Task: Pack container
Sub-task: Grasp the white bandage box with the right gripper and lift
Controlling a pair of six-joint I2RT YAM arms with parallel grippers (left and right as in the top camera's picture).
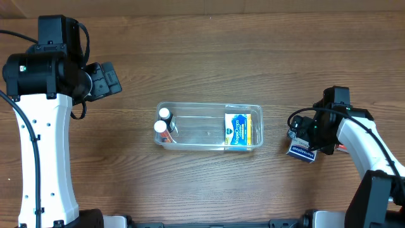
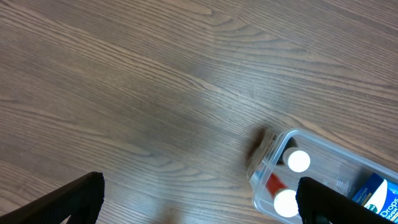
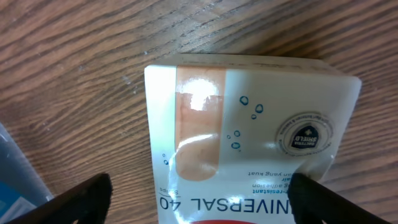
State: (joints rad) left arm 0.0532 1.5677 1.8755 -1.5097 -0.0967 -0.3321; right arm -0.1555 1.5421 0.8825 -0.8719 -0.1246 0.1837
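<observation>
Clear plastic container (image 1: 209, 105): is being shown lying flat at the centre of the wooden table (image 1: 209, 50), its long side running from 9 to 3 o'clock. In the left wrist view its 9 o'clock end and part of the blue box are being caught, with the rest cut off by the frame edge.
White-capped bottles (image 1: 161, 126): two are being seen close together inside the container's 9 o'clock end. Their labels are too small to be read.
Blue and yellow box (image 1: 236, 130): is being seen lying flat inside the container's 3 o'clock end. Its fine print is not being resolved.
Left gripper (image 2: 199, 202): is being held wide over bare table at 10 o'clock of the container, with nothing between its fingers (image 2: 68, 202). Only their dark tips are being shown.
Right gripper (image 3: 200, 196): is being held spread wide over the white carton. Whether its pads are touching the carton cannot be told.
White carton (image 3: 249, 137): is being seen lying on the table at 3 o'clock of the container, apart from it. "UNIVERSAL" and "40" are being read, but its lower part is being cut off. Overhead it is largely being covered by the right gripper.
</observation>
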